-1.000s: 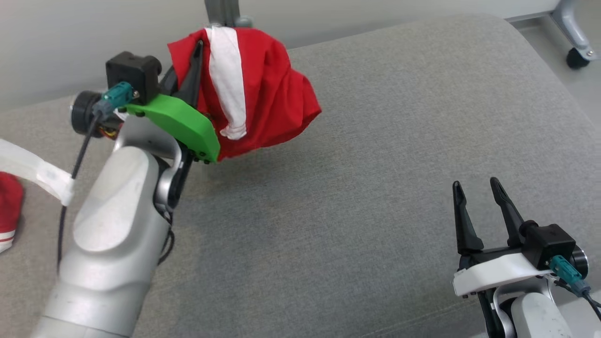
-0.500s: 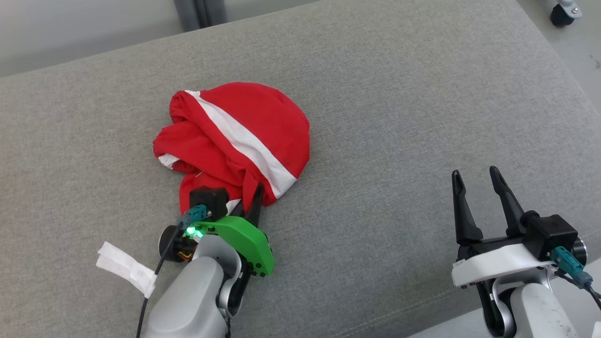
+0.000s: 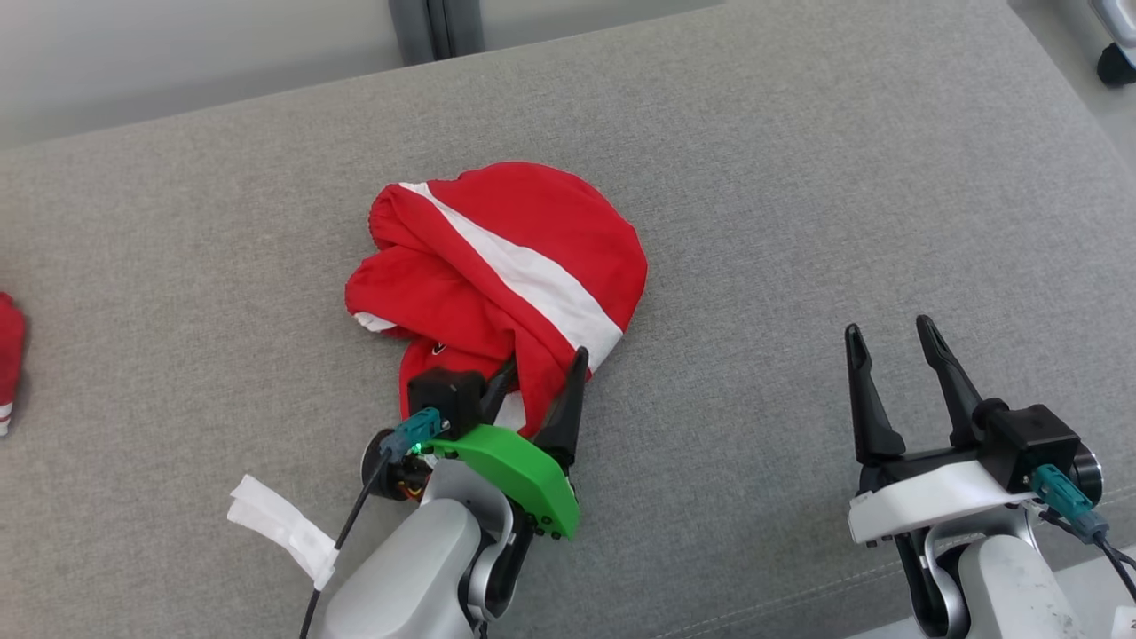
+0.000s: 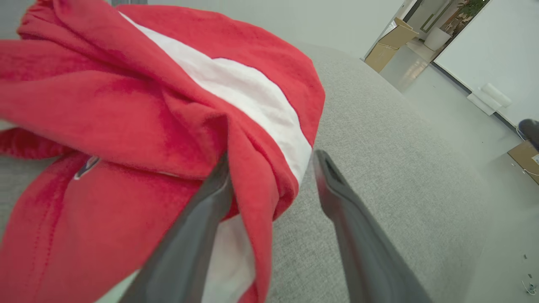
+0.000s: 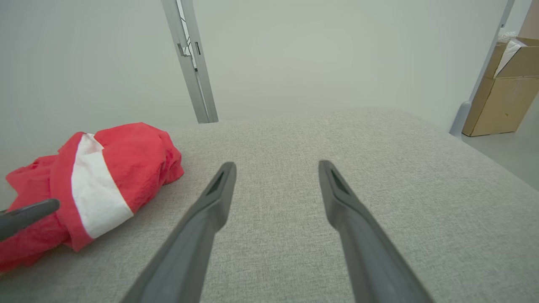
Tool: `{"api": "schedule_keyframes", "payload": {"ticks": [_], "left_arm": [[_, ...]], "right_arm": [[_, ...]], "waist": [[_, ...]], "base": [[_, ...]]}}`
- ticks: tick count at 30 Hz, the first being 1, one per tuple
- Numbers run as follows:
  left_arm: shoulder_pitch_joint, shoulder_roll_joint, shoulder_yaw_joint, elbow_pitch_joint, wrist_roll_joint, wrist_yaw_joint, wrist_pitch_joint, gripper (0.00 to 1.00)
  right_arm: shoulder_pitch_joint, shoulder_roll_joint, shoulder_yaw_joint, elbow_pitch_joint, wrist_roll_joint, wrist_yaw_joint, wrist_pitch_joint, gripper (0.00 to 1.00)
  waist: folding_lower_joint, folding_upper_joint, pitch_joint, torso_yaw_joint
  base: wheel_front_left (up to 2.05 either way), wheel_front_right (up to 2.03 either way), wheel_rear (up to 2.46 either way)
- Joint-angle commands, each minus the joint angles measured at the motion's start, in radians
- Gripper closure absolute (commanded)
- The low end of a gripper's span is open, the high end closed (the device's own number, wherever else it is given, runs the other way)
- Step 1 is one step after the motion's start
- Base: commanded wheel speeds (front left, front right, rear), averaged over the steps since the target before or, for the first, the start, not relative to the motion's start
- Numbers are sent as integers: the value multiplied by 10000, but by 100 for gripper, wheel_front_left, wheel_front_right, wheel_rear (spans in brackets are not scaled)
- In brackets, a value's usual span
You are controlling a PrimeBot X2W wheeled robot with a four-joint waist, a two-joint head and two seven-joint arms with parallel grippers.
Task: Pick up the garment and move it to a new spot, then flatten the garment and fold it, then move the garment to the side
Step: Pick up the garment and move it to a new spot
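While the garment [image 3: 506, 257] lies bunched in a red heap near the middle of the grey upholstered surface [image 3: 799, 177], the left gripper [image 3: 546, 359] sits right at its near edge, fingers spread and pinching nothing. The left wrist view shows a fold of red cloth [image 4: 126, 105] draped against the inner side of one finger, with the other finger standing clear over bare fabric. From this gripper the heap lies straight ahead and slightly to the robot's left. Its white stripe [image 3: 532, 275] gives the long axis, running from the far left corner down to the near right corner, where it ends just at the fingertips.

The right gripper [image 3: 889, 327] is also spread and empty, well apart to the right; in its own view the garment [image 5: 109, 168] lies off to the left of its fingers [image 5: 210, 210]. The left arm is plainly the nearer one, so flattening would probably call for the left arm to work at the stripe's near end.

The surface is soft, woven and broad, with a rounded far edge. Beyond it stand a pale wall, a grey metal post [image 5: 189, 63] and a cardboard box [image 5: 505, 97], and another red piece [image 3: 7, 355] shows at the left edge.
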Motion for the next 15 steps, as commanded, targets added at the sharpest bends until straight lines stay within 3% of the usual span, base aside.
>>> {"api": "schedule_keyframes", "payload": {"ticks": [1, 8, 15], "left_arm": [[-171, 39, 13, 49, 28, 42, -118, 0], [-348, 255, 173, 15, 448, 91, -304, 0], [0, 870, 726, -392, 772, 125, -371, 0]], "right_arm": [[81, -16, -56, 33, -78, 1, -32, 0], [303, -18, -164, 112, -293, 1, -32, 0], [504, -19, -216, 180, -452, 1, -32, 0]], "waist": [[0, -1, -171, 123], [0, -1, -805, 533], [0, -1, -1561, 874]], "base": [[0, 0, 0], [0, 0, 0], [0, 0, 0]]}}
